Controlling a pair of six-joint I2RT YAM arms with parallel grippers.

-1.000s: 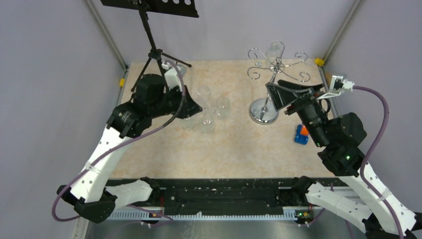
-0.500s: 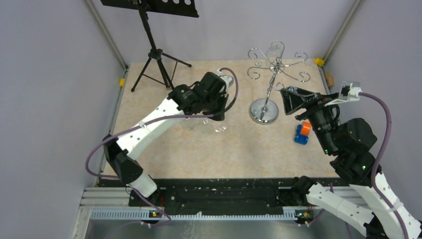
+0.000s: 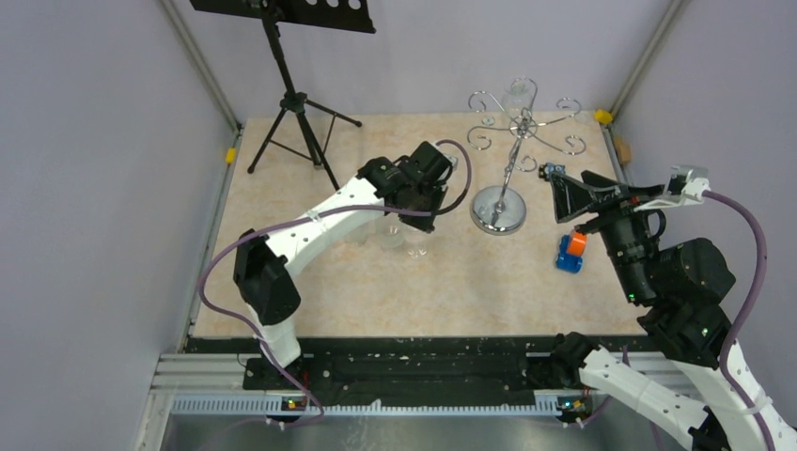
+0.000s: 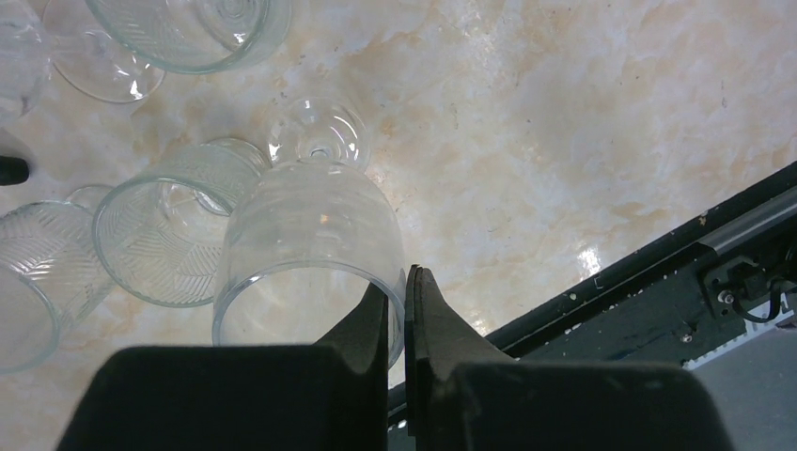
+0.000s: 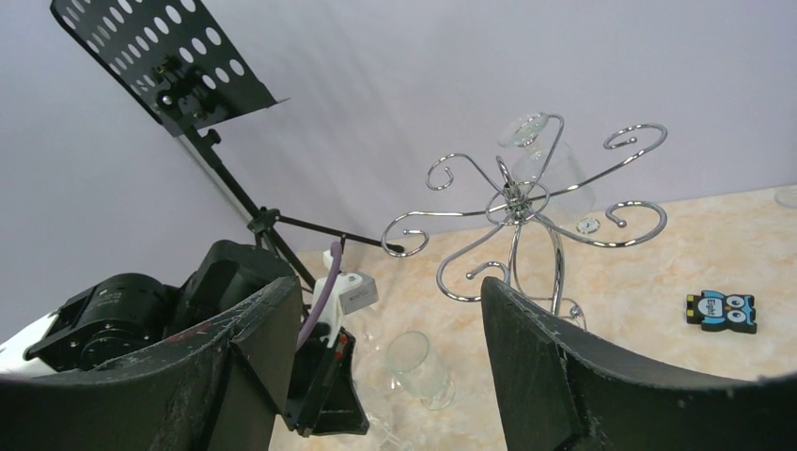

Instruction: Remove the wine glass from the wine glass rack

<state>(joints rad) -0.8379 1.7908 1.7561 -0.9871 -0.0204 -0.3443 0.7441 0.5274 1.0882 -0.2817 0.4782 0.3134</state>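
Note:
The chrome wine glass rack (image 3: 512, 127) stands at the back right on its disc base (image 3: 498, 209). One wine glass (image 3: 516, 94) hangs upside down from a scroll arm; it also shows in the right wrist view (image 5: 554, 169) on the rack (image 5: 515, 202). My left gripper (image 3: 420, 214) is shut on the rim of another wine glass (image 4: 310, 230), one finger inside the bowl and one outside (image 4: 406, 291). That glass is among the glasses on the table, left of the rack. My right gripper (image 3: 569, 188) is open and empty, right of the rack (image 5: 390, 310).
Several clear glasses (image 3: 387, 235) stand left of the held glass and show in the left wrist view (image 4: 160, 235). A black tripod music stand (image 3: 291, 94) stands at the back left. An orange and blue toy (image 3: 569, 251) lies right of the rack base. An owl tile (image 5: 721, 310) lies beyond.
My left arm has moved down and a little to the right, at the glasses near the rack. My right gripper has drawn back right, away from the rack's pole.

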